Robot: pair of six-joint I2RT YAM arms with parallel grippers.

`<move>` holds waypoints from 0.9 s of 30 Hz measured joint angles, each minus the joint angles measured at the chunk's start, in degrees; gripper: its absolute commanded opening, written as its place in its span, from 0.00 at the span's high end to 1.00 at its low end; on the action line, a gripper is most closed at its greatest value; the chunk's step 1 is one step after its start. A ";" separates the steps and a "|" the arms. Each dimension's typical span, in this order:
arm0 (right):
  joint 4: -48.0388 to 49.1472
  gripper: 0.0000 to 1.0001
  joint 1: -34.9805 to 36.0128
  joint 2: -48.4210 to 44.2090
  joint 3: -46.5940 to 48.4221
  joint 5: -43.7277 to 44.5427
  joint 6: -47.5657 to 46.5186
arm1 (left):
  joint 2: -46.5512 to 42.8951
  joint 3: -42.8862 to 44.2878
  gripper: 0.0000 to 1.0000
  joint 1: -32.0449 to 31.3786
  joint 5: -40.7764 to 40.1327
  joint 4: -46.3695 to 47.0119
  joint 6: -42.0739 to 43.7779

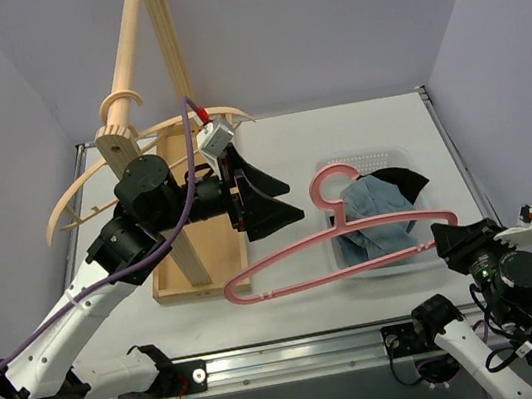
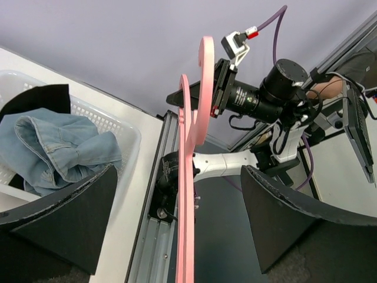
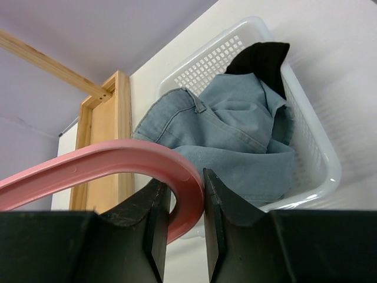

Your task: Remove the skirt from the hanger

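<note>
The end of the pink hanger (image 3: 118, 156) is clamped between the fingers of the right gripper (image 3: 184, 183), which is closed on the curved tip of one arm. The left gripper (image 2: 179, 171) is seen spread wide, and the hanger is seen between its fingers, touched by neither. Just beyond the right gripper a white perforated basket (image 3: 318, 159) is set on the table (image 1: 336, 128). In it the denim skirt (image 3: 235, 135) is crumpled in a heap, clear of the hanger, and a black cloth (image 3: 262, 59) is tucked at the far side, partly under the denim. The hanger is held bare above the near edge of the basket, so that part of the skirt is crossed by its arms in the top view. To the left of the basket a wooden stand (image 1: 136, 48) is seen, its open box base resting on the table and its pole slanting up; a pale wooden hanger (image 1: 70, 205) is hung from it, and the left arm is reached across in front of the base. The long axis of the pink hanger is laid left to right, from the stand's base to the right gripper, with the hook turned toward the far wall, over the basket.
</note>
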 measured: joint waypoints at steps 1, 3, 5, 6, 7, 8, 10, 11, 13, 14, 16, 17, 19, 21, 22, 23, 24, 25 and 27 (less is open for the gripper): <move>-0.33 1.00 0.17 0.00 0.37 0.68 -0.04 | -0.07 -0.35 0.06 0.11 0.33 0.13 -0.04; -0.59 1.00 0.48 0.00 0.90 2.08 -0.13 | -0.39 -1.49 0.06 0.15 1.33 0.35 -0.11; -0.66 1.00 0.68 0.17 1.20 3.28 -0.13 | -0.85 -2.82 0.06 0.17 2.82 0.37 -0.11; -0.68 1.00 0.76 0.55 1.44 3.98 -0.15 | -1.16 -3.34 0.06 0.20 3.74 0.22 -0.02; -0.66 1.00 0.90 1.14 1.68 4.70 -0.24 | -1.53 -3.72 0.06 0.20 4.55 -0.09 0.11; -0.63 1.00 0.94 2.01 1.90 5.44 -0.39 | -1.99 -3.91 0.06 0.20 5.25 -0.48 0.35; -0.57 1.00 0.94 4.50 2.34 6.91 -0.76 | -3.41 -3.93 0.06 0.20 6.43 -1.73 1.36; -0.52 1.00 0.94 6.29 2.58 8.11 -0.94 | -4.44 -3.93 0.06 0.20 6.97 -2.40 1.81; -0.46 1.00 0.94 9.22 2.99 9.84 -1.44 | -6.91 -3.93 0.06 0.20 7.74 -3.93 3.10; -0.31 1.00 0.94 11.02 3.23 10.95 -1.73 | -8.48 -3.91 0.06 0.20 8.33 -4.81 3.98; 0.09 1.00 0.94 13.31 3.69 12.44 -1.99 | -10.91 -3.78 0.06 0.20 9.22 -6.51 5.57; 0.42 1.00 0.94 14.21 3.96 13.03 -2.03 | -11.91 -3.74 0.06 0.20 9.77 -7.28 6.21; 1.38 1.00 0.94 15.69 4.83 13.94 -1.99 | -13.53 -3.78 0.06 0.20 10.62 -8.61 7.28; 2.75 1.00 0.94 17.27 5.92 14.71 -1.90 | -14.91 -4.70 0.06 0.20 11.50 -8.92 7.74; 3.82 1.00 0.94 18.36 6.49 15.10 -1.84 | -15.85 -5.97 0.06 0.20 11.85 -8.70 7.85; 4.81 1.00 0.94 19.47 6.93 15.47 -1.81 | -16.83 -7.63 0.06 0.20 12.17 -8.76 7.82; 5.75 1.00 0.94 20.81 7.43 15.82 -1.81 | -17.70 -9.29 0.06 0.20 12.59 -8.96 7.76; 6.78 1.00 0.94 22.27 7.87 16.20 -1.84 | -18.49 -11.28 0.06 0.20 13.03 -8.85 7.65; 8.55 1.00 0.94 25.64 8.79 16.94 -1.86 | -19.56 -14.45 0.06 0.20 13.29 -9.01 7.39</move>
